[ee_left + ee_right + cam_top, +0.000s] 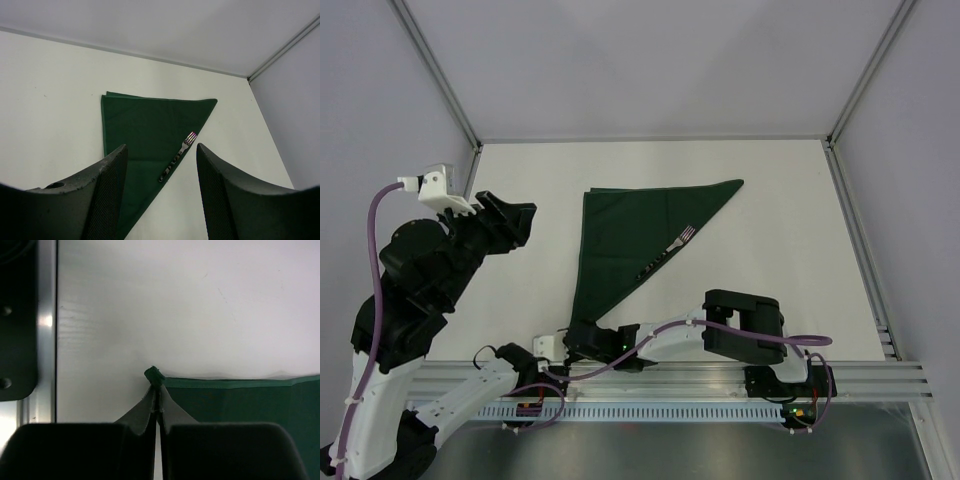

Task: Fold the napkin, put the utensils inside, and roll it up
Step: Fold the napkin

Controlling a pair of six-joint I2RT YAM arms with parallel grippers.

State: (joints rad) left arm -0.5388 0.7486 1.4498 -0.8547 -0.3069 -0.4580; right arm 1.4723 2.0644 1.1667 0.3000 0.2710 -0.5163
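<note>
The dark green napkin [630,235] lies folded into a triangle on the white table, its long edge running from the far right tip to the near point. A fork [665,254] lies on it along that long edge, tines toward the far right; it also shows in the left wrist view [178,152]. My right gripper [582,338] is shut on the napkin's near corner [155,375], whose tip pokes out past the fingertips. My left gripper [510,222] is open and empty, held up left of the napkin [145,130].
An aluminium rail [670,378] runs along the table's near edge, close behind the right gripper [158,405]. Enclosure walls and frame posts [438,70] bound the table on the left, far and right sides.
</note>
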